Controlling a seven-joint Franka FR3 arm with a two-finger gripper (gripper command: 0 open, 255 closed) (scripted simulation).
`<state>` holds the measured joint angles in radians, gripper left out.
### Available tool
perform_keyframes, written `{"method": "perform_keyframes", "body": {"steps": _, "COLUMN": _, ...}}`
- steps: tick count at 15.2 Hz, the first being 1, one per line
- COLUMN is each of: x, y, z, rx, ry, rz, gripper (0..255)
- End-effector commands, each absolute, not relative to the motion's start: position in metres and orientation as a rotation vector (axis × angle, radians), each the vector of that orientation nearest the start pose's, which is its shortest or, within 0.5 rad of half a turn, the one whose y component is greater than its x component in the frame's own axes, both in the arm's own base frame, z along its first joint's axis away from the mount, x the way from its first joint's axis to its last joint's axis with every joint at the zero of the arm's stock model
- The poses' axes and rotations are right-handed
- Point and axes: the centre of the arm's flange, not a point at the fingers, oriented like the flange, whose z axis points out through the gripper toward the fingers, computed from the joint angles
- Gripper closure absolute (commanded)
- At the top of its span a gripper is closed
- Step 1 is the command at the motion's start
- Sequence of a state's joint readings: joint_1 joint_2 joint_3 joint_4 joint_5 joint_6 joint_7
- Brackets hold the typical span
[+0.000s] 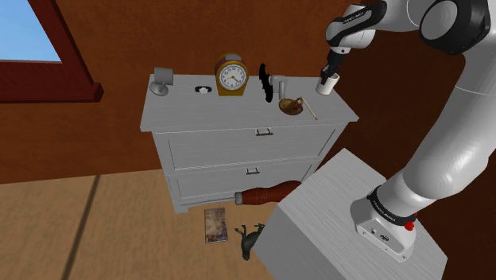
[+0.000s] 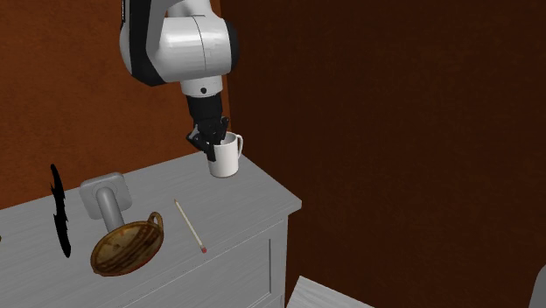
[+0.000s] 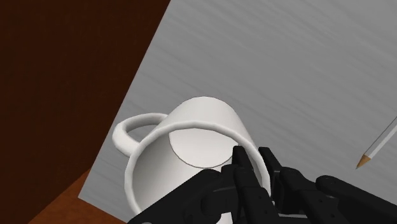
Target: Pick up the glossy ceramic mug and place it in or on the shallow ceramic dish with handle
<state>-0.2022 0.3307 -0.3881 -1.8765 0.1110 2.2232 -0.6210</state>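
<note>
Shoulder view overlooks the dresser (image 1: 238, 113) from afar; second exterior view nears its mug (image 2: 227, 160) corner.

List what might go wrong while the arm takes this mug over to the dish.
1. The gripper pinches the white mug by one side of its rim, so the mug may swing or slip out.
2. The mug is near the corner of the dresser; if dropped here, it could roll off the edge.
3. The grey stand sits right beside the brown dish, so a low approach could knock it.
</note>
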Motion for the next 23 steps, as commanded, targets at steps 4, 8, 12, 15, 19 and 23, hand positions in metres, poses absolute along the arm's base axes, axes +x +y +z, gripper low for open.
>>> {"method": "perform_keyframes", "body": {"steps": 4, "x": 0.531, "y": -0.335, "z": 0.362, "rx": -3.193, "ry": 0.021, "rz": -0.027, "gripper": 255}}
{"method": "perform_keyframes", "body": {"steps": 8, "x": 0.531, "y": -0.335, "z": 0.383, "rx": -3.193, "ry": 0.021, "rz": -0.027, "gripper": 255}}
{"method": "perform_keyframes", "body": {"steps": 12, "x": 0.531, "y": -0.335, "z": 0.405, "rx": -3.193, "ry": 0.021, "rz": -0.027, "gripper": 255}}
{"method": "perform_keyframes", "body": {"steps": 15, "x": 0.531, "y": -0.335, "z": 0.42, "rx": -3.193, "ry": 0.021, "rz": -0.027, "gripper": 255}}
{"method": "perform_keyframes", "body": {"steps": 19, "x": 0.531, "y": -0.335, "z": 0.442, "rx": -3.193, "ry": 0.021, "rz": -0.027, "gripper": 255}}
{"method": "perform_keyframes", "body": {"steps": 23, "x": 0.531, "y": -0.335, "z": 0.463, "rx": -3.193, "ry": 0.021, "rz": -0.027, "gripper": 255}}
